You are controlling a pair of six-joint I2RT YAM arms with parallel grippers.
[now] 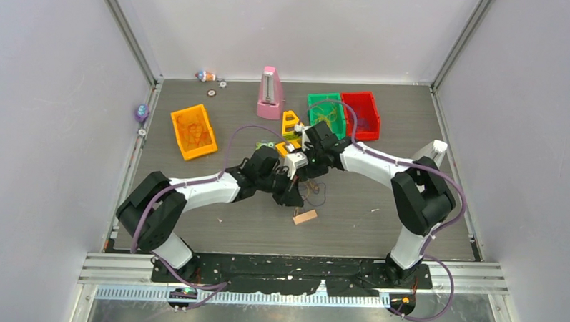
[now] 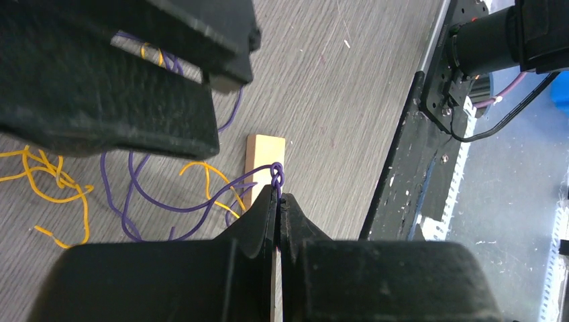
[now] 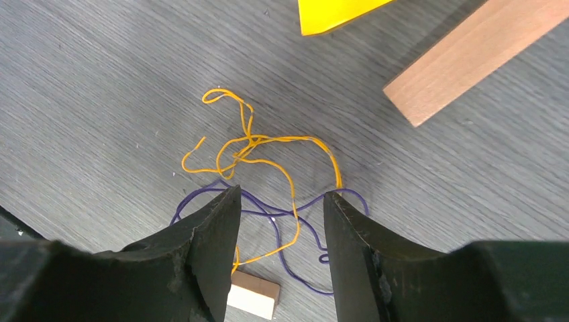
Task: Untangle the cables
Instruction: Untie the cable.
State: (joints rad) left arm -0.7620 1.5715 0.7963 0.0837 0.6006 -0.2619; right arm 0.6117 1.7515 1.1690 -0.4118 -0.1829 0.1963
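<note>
— From above first. Where to look for the cables (image 1: 317,194)?

— Mid-counter (image 1: 380,221), in a small loose tangle just behind a wooden block (image 1: 304,217). Right under the meeting ends of the left arm (image 1: 202,189) and the right arm (image 1: 371,162). Farther back, from left to right: an orange bin (image 1: 194,131), a pink metronome (image 1: 271,94), a green bin (image 1: 325,114), a red bin (image 1: 362,113).

— And through the left wrist camera?

— Left claw (image 2: 279,199) pressed fully together, pinching a purple cable (image 2: 276,177) at a small knot right at the tips. From there, purple loops trailing leftward across the counter, crossed by a yellow cable (image 2: 60,181) with more curls at the far left. Just beyond the knot, the wooden block, lying flat.

— Right wrist camera?

— Right claw (image 3: 282,201) about half spread, holding nothing, poised over purple and yellow strands lying crossed on the counter. Cannot tell whether touching them. Ahead of the tips, yellow loops resting on the grey surface. Beyond those, the corner of something yellow (image 3: 335,13) and the end of a wooden bar (image 3: 470,60). Low between the fingers, the small block again, partly hidden.
</note>
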